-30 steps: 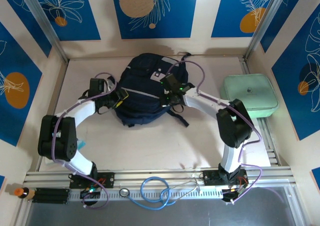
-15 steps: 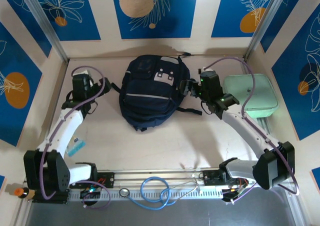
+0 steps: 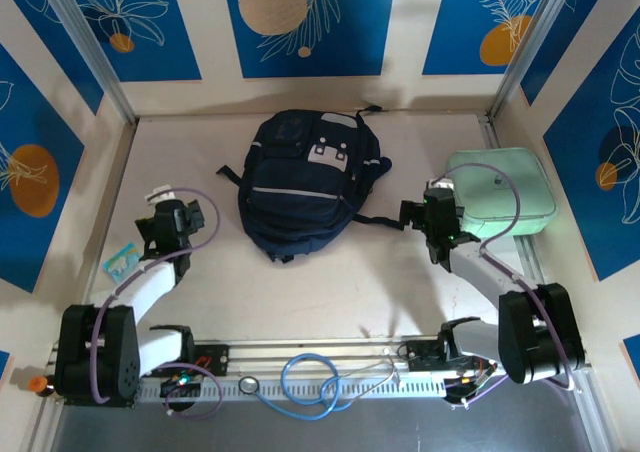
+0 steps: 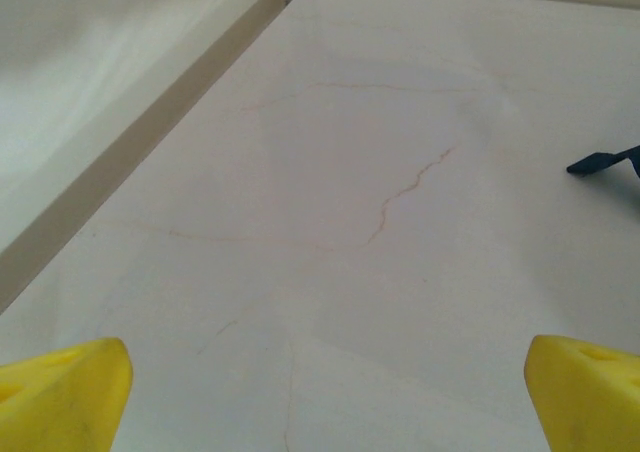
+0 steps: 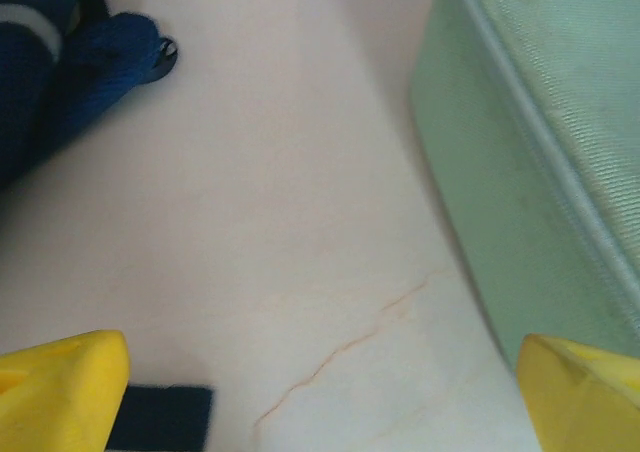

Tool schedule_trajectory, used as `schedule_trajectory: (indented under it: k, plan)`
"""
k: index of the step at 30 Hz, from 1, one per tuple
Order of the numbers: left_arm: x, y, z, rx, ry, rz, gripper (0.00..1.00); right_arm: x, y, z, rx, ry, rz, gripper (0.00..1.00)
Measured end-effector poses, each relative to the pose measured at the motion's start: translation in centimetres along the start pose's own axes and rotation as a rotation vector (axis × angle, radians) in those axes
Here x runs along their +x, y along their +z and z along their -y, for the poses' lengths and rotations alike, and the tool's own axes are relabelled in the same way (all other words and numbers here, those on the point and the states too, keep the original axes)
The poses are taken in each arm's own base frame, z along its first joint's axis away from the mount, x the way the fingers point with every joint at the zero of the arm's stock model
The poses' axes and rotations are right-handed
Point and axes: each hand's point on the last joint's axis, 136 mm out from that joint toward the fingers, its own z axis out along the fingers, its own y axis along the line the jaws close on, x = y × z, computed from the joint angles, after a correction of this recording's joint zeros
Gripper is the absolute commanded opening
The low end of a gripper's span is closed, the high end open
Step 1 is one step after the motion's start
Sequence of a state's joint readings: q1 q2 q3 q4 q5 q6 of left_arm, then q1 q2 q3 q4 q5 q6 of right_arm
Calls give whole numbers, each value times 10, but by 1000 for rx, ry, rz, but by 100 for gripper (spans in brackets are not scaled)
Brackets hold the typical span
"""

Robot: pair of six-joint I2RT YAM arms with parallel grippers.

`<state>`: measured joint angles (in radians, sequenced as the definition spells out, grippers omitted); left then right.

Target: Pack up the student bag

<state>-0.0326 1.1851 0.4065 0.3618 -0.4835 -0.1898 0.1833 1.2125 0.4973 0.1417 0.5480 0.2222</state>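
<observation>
From above, the student bag [image 3: 305,187] lies flat on the table [image 3: 330,282], face up. It is ahead and to the right of the left gripper [image 3: 172,212], and ahead and to the left of the right gripper [image 3: 428,210]. Both grippers stand apart from it, one on each flank. A mint-green case [image 3: 500,194] sits just to the right of the right gripper. A small teal packet [image 3: 120,262] lies behind and to the left of the left gripper. I cannot tell from here whether any zip of the bag is open.

In the left wrist view, the yellow fingertips [image 4: 60,392] sit in the two lower corners, so the left gripper [image 4: 320,397] is spread wide and empty. Bare tabletop lies ahead of it, with a dark strap tip [image 4: 605,160] far ahead on the right.

In the right wrist view, the right gripper [image 5: 320,397] is likewise wide and holds nothing. The navy bag [image 5: 40,82] is ahead on its left and the case wall [image 5: 540,152] ahead on its right. A dark strap piece [image 5: 160,417] lies by the left finger.

The step in hand looks like a pause between placements, or the close of packing. If the case or the packet belongs inside, the next move calls for the nearer gripper to turn towards it. The other gripper would have to hold the bag's mouth open.
</observation>
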Motion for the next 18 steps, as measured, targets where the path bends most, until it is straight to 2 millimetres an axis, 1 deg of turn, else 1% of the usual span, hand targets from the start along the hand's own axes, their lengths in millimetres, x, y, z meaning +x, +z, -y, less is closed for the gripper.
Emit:
schedule_trajectory:
  k: [1, 3, 5, 10, 13, 15, 18]
  plan:
    - [2, 3, 2, 7, 7, 7, 100, 0, 2, 3, -6, 0, 22, 99]
    - [7, 8, 8, 30, 19, 14, 100, 1, 4, 2, -39, -8, 58, 99]
    - [11, 12, 15, 70, 32, 24, 100, 0, 5, -3, -90, -20, 97, 99]
    - [14, 17, 40, 197, 57, 70, 100, -12, 11, -17, -207, -36, 184, 99]
    - [19, 20, 55, 277, 78, 86, 100, -13, 13, -26, -260, -58, 207, 99]
    - [22, 22, 63, 316, 93, 84, 100, -16, 14, -31, -290, -70, 229, 99]
    - [20, 20, 70, 356, 104, 101, 100, -18, 17, -37, -329, -88, 250, 99]
